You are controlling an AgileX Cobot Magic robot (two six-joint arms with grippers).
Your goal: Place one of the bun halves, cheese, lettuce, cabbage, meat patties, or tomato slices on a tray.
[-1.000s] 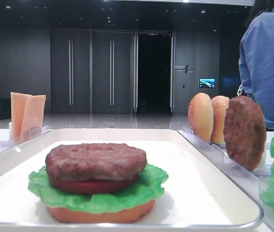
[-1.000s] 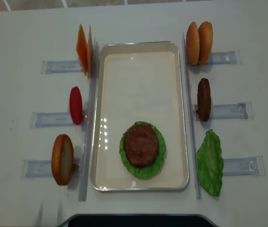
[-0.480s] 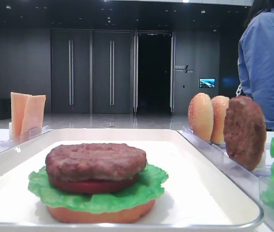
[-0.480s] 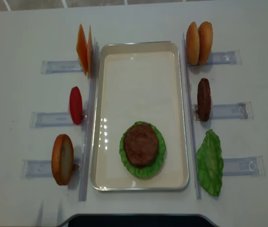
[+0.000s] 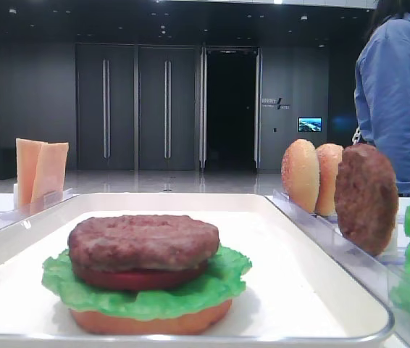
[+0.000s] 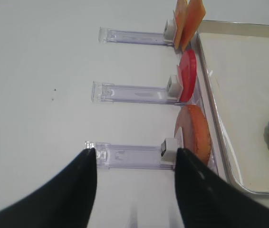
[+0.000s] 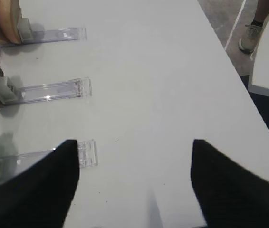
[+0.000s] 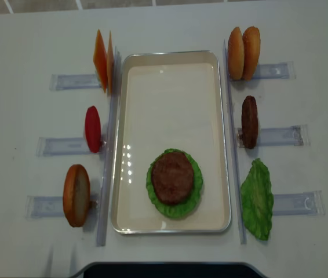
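The white tray [image 8: 170, 87] lies mid-table. On its near end is a stack: bun half [image 5: 151, 319], lettuce [image 5: 147, 296], tomato slice [image 5: 140, 279], meat patty [image 8: 172, 176] on top. Left of the tray stand cheese [image 8: 103, 61], a tomato slice [image 8: 93, 128] and a bun half [image 8: 76, 195]. To the right are two bun halves [image 8: 243, 52], a patty [image 8: 249, 121] and a lettuce leaf [image 8: 258, 200]. My left gripper [image 6: 134, 152] is open and empty, over the holder of the left bun half [image 6: 194, 133]. My right gripper [image 7: 133, 142] is open over bare table.
Clear plastic holders [image 8: 65, 145] stick out on both sides of the tray, with long clear rails along its edges. A person in a blue jacket [image 5: 400, 94] stands at the far right. The table's right edge [image 7: 229, 61] runs close to my right gripper.
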